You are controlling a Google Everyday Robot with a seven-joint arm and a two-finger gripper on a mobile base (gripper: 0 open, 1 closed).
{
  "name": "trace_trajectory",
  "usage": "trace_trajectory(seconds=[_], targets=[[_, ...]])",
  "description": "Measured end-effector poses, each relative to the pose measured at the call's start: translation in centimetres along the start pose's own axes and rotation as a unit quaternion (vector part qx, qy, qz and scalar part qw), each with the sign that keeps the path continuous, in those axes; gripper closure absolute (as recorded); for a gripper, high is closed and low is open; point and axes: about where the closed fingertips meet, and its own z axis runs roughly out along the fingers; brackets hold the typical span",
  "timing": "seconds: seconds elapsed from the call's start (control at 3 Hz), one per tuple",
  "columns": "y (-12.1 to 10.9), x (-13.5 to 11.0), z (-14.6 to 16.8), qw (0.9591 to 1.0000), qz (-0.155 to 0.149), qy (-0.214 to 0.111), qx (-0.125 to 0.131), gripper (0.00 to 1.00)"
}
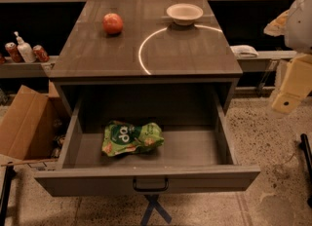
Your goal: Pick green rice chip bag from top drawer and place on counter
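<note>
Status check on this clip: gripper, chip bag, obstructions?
Gripper at right edge, outside top drawer. Green rice chip bag lying in open drawer, untouched. Nothing over bag.

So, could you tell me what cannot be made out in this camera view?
The gripper, camera view: at the right edge beside the counter, partly cut off by the frame.
The green rice chip bag: underside hidden against the top drawer floor; lettering too small to read.
The cans on the left shelf: labels too small.
</note>
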Motion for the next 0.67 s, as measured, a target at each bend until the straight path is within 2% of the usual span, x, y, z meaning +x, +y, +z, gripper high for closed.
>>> trace_trajectory(seconds=[0.67], targets=[[-0.2, -0.1, 1.1, 0.9999, -0.002, -0.011, 0.003, 0.0]])
